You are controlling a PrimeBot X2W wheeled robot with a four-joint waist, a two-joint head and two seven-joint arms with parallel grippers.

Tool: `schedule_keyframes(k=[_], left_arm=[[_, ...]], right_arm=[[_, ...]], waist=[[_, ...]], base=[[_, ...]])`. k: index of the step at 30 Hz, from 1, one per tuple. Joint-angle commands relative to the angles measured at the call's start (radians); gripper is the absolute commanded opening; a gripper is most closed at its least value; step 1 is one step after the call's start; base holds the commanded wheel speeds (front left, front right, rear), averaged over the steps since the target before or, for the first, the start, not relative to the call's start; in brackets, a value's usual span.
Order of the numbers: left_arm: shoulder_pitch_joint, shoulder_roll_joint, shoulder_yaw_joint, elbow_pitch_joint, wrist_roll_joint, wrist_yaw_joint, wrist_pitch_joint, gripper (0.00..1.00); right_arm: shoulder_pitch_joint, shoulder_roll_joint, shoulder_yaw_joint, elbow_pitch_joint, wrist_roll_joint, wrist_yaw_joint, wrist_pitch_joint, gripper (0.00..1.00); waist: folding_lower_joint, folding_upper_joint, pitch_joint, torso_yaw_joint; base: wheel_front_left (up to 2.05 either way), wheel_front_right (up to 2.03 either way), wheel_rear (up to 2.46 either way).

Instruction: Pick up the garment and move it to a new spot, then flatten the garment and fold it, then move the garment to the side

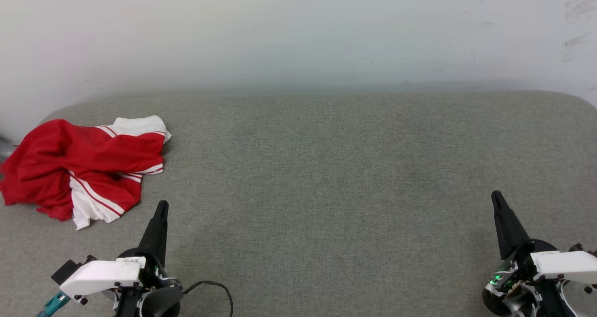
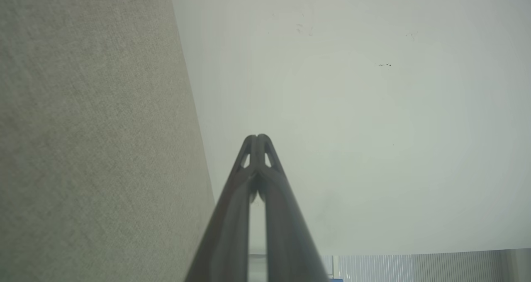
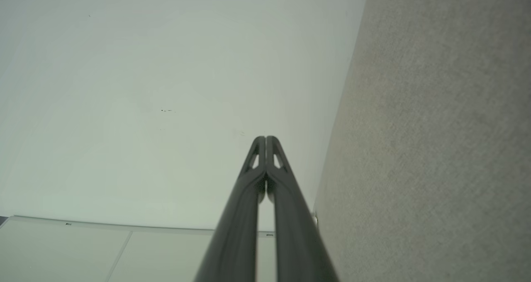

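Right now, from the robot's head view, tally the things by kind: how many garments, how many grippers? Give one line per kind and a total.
Garments: 1, the garment, crumpled, red and white.
Grippers: 2, the left gripper and the right gripper, both shut.
Total: 3.
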Motion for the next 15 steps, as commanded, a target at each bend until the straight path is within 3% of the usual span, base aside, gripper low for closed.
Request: schedule_keyframes(k=[1,4,5,15], left_arm=[[-0.007,-0.002,0.002,0.0,0.002,-0.003,0.004,0.0],[-0.007,-0.002,0.002,0.0,0.002,-0.003,0.004,0.0],[0.0,0.0,0.0,0.0,0.0,0.0,0.0,1.0],[0.039,-0.002,-0.011,0.015,0.02,0.001,-0.034,1.0]], right_arm=[[-0.011,0.003,0.001,0.001,0.004,0.0,0.0,0.0],[-0.011,0.003,0.001,0.001,0.004,0.0,0.0,0.0],[0.0,0.0,0.0,0.0,0.0,0.0,0.0,1.0],[0.03,0.001,0.017,0.029,-0.034,0.0,-0.032,1.0]], waist=[[0.0,0.0,0.0,0.0],[0.0,0.0,0.0,0.0],[0.0,0.0,0.0,0.0],[0.0,0.0,0.001,-0.001]], base=[[0.0,0.0,0.0],[0.0,0.0,0.0],[0.0,0.0,0.0],[0.0,0.0,0.0]])
